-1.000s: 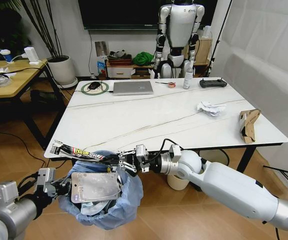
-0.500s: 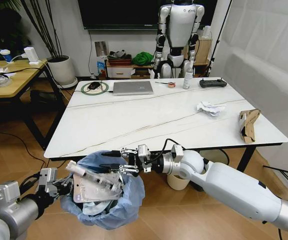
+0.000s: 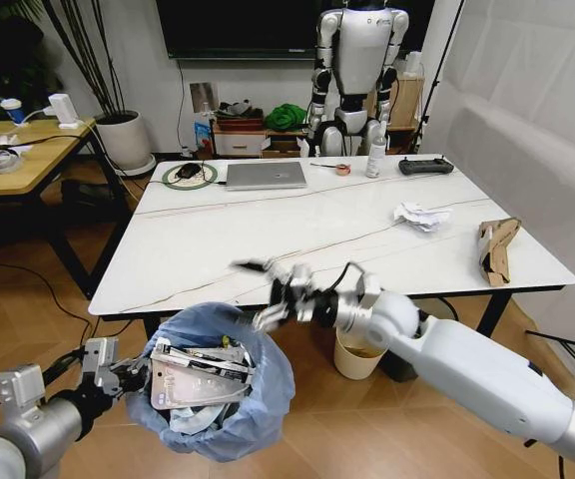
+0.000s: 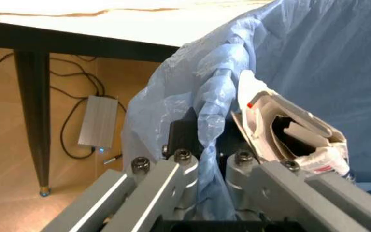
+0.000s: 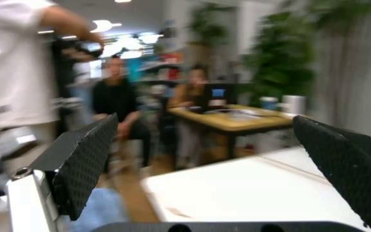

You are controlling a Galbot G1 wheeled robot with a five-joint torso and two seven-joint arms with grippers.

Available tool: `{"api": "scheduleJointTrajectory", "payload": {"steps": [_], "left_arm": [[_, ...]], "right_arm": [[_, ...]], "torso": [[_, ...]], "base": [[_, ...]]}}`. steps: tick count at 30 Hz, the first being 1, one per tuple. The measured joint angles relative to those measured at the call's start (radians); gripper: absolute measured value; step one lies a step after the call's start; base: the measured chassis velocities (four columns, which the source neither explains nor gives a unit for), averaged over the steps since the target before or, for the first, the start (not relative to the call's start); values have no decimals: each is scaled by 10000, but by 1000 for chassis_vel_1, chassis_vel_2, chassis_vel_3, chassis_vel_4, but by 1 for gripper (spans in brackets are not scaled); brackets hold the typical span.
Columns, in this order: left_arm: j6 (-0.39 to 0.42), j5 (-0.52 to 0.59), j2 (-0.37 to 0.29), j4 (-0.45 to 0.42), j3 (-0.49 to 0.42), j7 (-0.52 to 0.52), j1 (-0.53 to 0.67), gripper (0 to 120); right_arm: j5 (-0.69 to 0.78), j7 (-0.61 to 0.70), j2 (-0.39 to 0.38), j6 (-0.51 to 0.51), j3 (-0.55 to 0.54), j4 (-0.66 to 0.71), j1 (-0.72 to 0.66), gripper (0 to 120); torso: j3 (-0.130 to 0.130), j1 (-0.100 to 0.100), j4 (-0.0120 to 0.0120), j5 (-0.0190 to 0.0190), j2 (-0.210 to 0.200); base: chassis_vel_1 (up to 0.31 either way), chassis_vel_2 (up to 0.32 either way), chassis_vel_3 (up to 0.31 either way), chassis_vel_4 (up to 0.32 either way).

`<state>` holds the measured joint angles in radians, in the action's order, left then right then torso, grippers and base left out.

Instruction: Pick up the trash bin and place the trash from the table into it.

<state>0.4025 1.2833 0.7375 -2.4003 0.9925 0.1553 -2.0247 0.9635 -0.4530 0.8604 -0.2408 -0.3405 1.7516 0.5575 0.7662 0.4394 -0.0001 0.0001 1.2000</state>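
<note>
the left gripper (image 4: 198, 159) has its fingers clamped on the bagged rim of the trash bin (image 3: 213, 384), held just below the near edge of the desk (image 3: 268, 239). the right gripper (image 3: 273, 289) hangs over that edge, fingers spread wide and empty (blurred). keep the bin level; crumpled paper (image 3: 419, 216) and torn cardboard box (image 3: 495, 247) lie far right, so approach them low
</note>
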Motion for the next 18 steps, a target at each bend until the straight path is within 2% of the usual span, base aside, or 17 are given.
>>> {"api": "scheduleJointTrajectory", "payload": {"steps": [2, 3, 8, 10, 11, 18], "left_arm": [[-34, -141, 46, 48, -88, -106, 23, 0], [-34, -141, 46, 48, -88, -106, 23, 0], [-92, -415, 232, 81, -228, -255, 147, 0], [-129, -582, 371, 85, -317, -336, 171, 0], [-129, -582, 371, 85, -317, -336, 171, 0], [-242, -940, 575, 192, -441, -695, 127, 0]], "right_arm": [[55, 534, -235, 23, 602, 1, 496, 100], [55, 534, -235, 23, 602, 1, 496, 100], [-25, 626, -585, 39, 1925, -248, 1646, 100], [-86, 591, -646, 70, 2788, -394, 2452, 100], [-86, 591, -646, 70, 2788, -394, 2452, 100], [-498, 109, -275, 78, 6414, -527, 5331, 100]], "torso": [[0, 0, -2, 1, 0], [0, 0, -2, 1, 0], [0, 0, 0, 0, 0], [0, 0, 3, 1, 0], [0, 0, 3, 1, 0], [-1, -1, -1, 0, 0]], "base": [[0, 0, 0, 0], [0, 0, 0, 0], [0, 0, 0, 0], [0, 0, 0, 0], [0, 0, 0, 0], [0, 0, 0, 0]]}}
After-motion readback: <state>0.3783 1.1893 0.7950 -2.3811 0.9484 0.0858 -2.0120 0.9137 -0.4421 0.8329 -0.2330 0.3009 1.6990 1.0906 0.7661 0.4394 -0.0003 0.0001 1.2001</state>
